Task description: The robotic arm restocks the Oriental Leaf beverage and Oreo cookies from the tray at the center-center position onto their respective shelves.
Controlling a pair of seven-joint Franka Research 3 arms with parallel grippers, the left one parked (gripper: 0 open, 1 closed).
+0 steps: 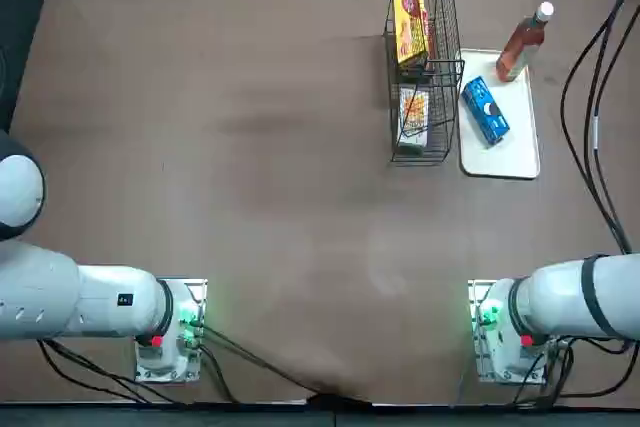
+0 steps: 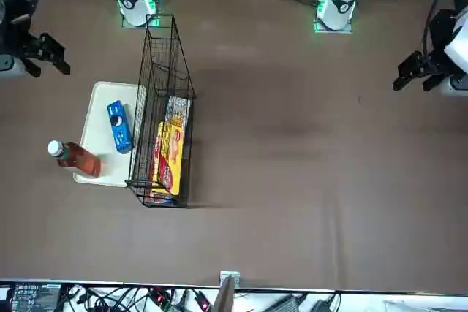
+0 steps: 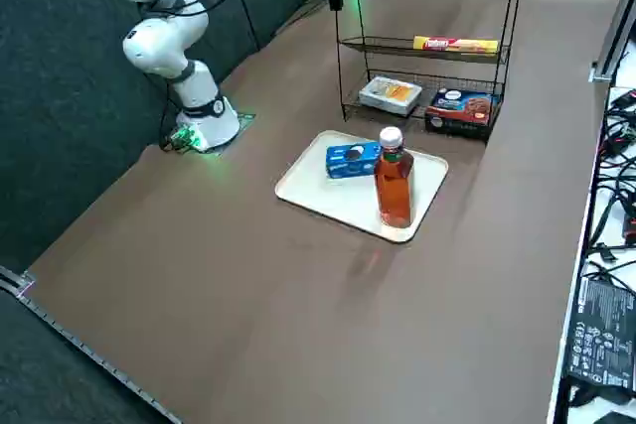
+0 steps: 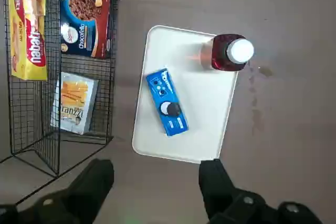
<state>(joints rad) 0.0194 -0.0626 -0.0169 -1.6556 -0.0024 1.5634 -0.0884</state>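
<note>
Jaws spread and empty, the right gripper is held near the tray; on it, bottle and packet are left unshelved.

Bottle and packet on tray, right of rack; right end effector above table.

Here is a robotics lab with a small shop-like display.
Two white robot arms, the right one and the left one, are mounted on one brown table; black cables hang loose, electronics crowd its edge, and a black wire rack holds packaged snacks.
</note>
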